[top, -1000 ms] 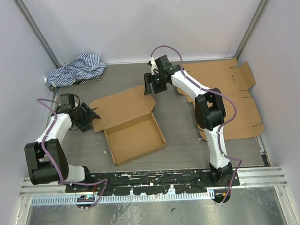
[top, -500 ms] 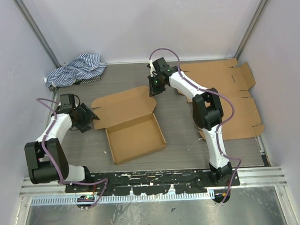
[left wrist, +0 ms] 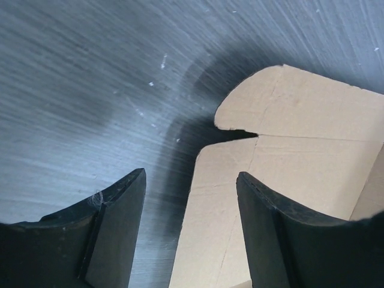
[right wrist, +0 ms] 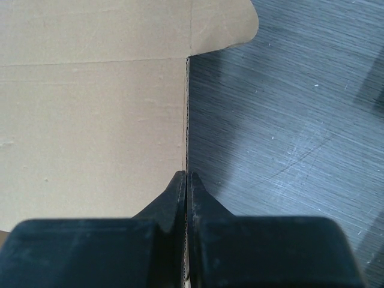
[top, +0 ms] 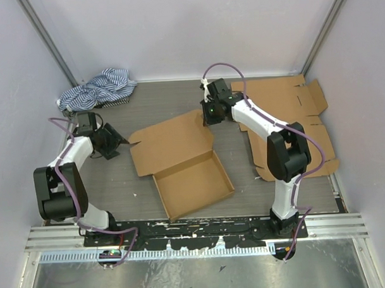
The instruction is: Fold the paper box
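Observation:
The brown paper box lies open mid-table, its shallow tray (top: 195, 183) toward the near edge and its flat lid panel (top: 170, 141) behind it. My right gripper (top: 210, 113) is at the lid's far right corner, shut on the thin cardboard edge (right wrist: 186, 120), which runs straight between the closed fingers of my right gripper (right wrist: 186, 175). My left gripper (top: 121, 144) hovers at the lid's left corner tab. In the left wrist view my left gripper (left wrist: 191, 174) is open, with the lid's corner (left wrist: 270, 150) below and between the fingers, not touching them.
A striped blue-and-white cloth (top: 99, 88) is bunched in the far left corner. Flat unfolded cardboard sheets (top: 299, 108) lie along the right side under the right arm. Walls close in the table on three sides.
My right gripper closed onto the lid's edge and pulled the box to the right and toward the near edge, turning it. The left gripper stayed open, shifting only slightly.

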`<state>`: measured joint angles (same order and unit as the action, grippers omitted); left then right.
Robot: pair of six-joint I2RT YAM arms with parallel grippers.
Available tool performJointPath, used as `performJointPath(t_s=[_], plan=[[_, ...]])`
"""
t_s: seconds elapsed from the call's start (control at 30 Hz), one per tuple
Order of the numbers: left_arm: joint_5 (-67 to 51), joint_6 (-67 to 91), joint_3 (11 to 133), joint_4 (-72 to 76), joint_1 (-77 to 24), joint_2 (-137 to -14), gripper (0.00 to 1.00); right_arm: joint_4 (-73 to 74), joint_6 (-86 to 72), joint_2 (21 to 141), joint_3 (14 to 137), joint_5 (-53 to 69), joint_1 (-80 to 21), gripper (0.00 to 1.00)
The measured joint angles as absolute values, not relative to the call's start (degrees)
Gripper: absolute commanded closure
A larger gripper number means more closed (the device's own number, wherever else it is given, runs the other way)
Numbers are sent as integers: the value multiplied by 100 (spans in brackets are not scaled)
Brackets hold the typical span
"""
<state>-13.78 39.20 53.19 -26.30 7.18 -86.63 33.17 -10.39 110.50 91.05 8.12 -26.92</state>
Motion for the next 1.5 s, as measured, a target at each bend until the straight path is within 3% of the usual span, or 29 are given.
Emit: performJointPath(t_s=[0.4,1.03,1.17,1.37,1.5], plan=[[-1798,3841,5096,-2300,80,-8565,33,3168,-1085,10586,8680,674,-2694,99],[-1304,3570,5033,-2206,-434,-8801,35,3120,-1116,10374,8517,760,-2689,98],[-1323,3605,5035,-2058,-600,-8947,43,3105,-1114,10374,8471,777,-2689,98],[-1227,3629,5089,-2086,-749,-8930,67,3144,-1114,10374,8361,637,-2665,99],[-965,3583,5470,-2436,-978,-8892,71,3144,-1177,10374,8344,602,-2652,99]])
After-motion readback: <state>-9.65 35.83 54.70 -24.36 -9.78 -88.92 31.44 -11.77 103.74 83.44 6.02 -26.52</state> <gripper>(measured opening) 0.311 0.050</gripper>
